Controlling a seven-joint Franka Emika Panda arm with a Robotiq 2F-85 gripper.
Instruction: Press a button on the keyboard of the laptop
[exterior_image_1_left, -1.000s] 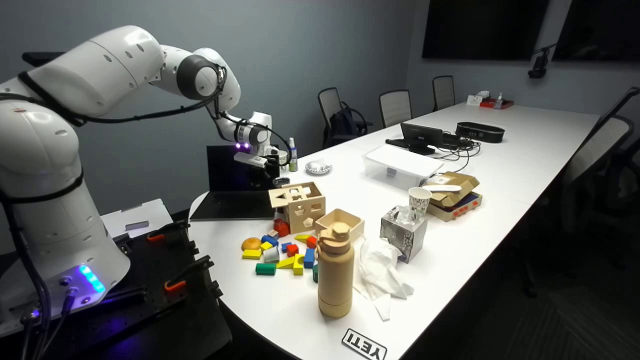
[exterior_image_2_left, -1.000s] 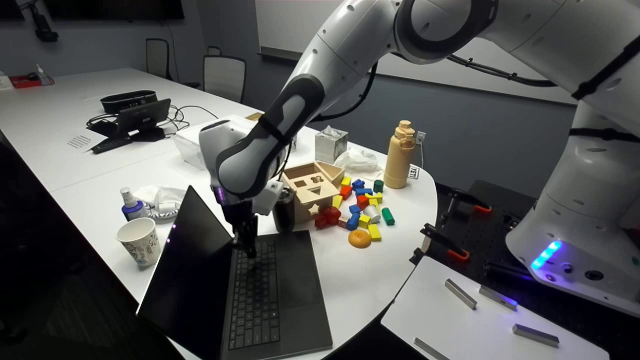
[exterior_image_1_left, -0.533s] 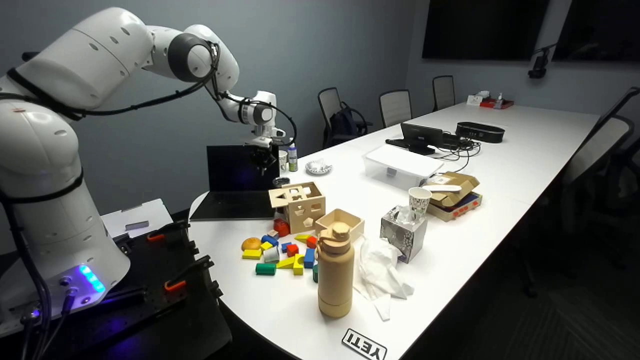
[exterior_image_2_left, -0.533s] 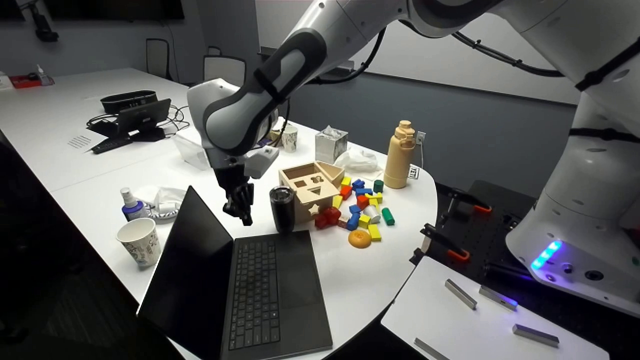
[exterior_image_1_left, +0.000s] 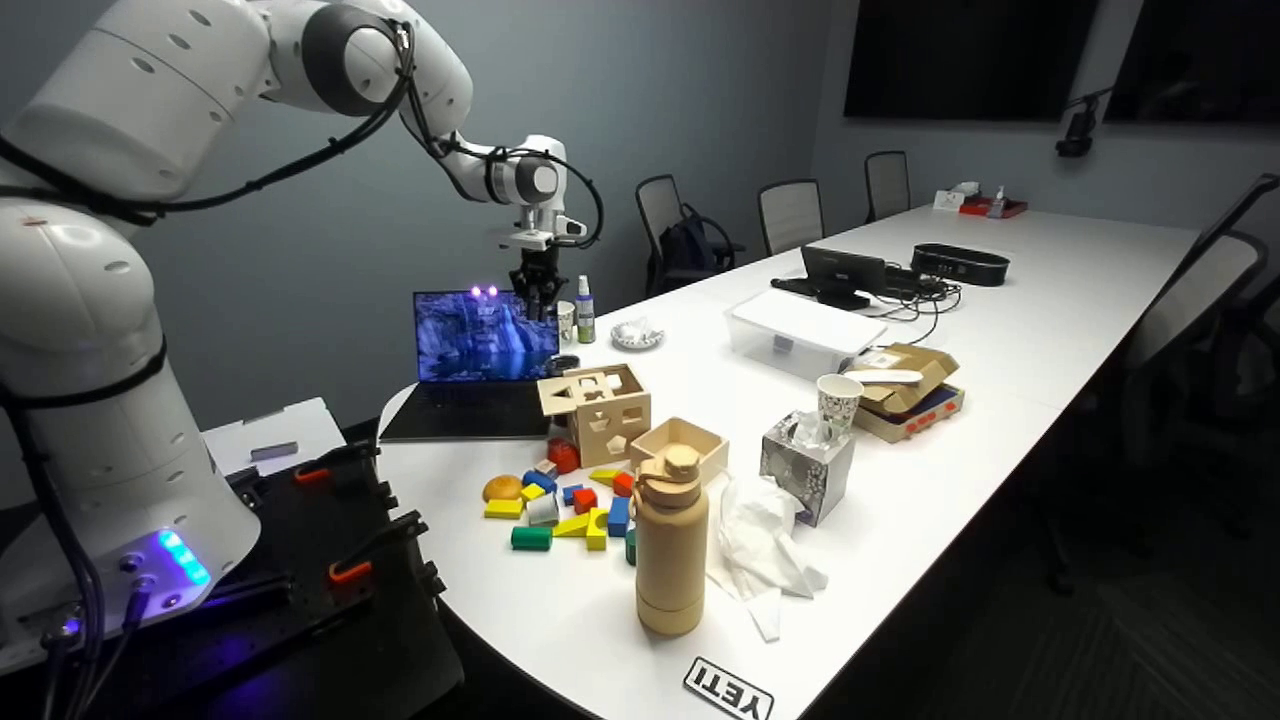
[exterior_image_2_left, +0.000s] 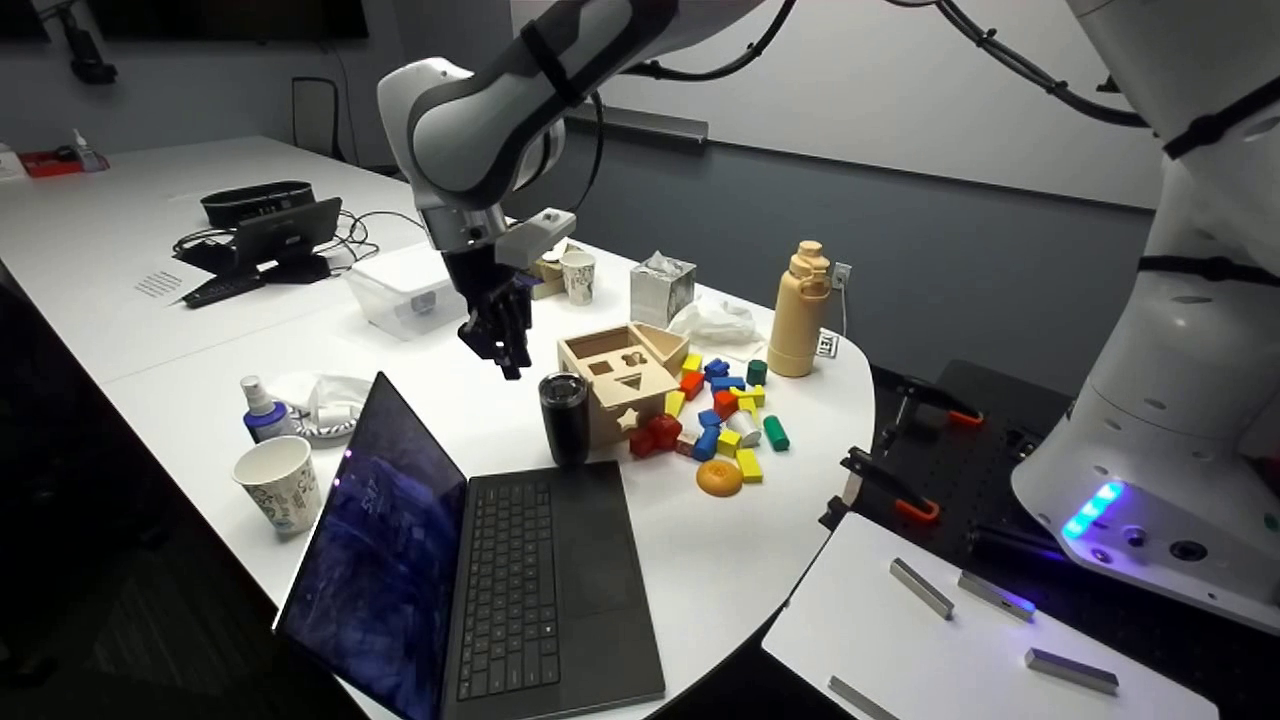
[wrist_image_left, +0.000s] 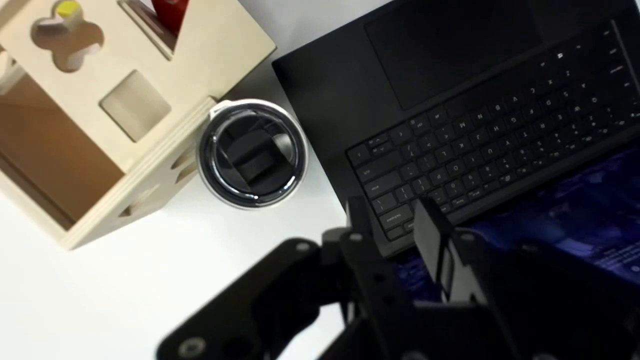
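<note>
Parted at the tips, my pincer (wrist_image_left: 391, 207) reaches in from the bottom of the wrist view; in an exterior view it hangs in the air left of centre, higher in the frame than the keyboard (exterior_image_2_left: 512, 590) and apart from it. From the left of the wrist view I see the wooden box (wrist_image_left: 120, 57) at upper left, the tumbler (wrist_image_left: 255, 155) just beside it, then the laptop (wrist_image_left: 325, 95) at upper right, its screen (wrist_image_left: 570, 220) glowing blue at lower right.
</note>
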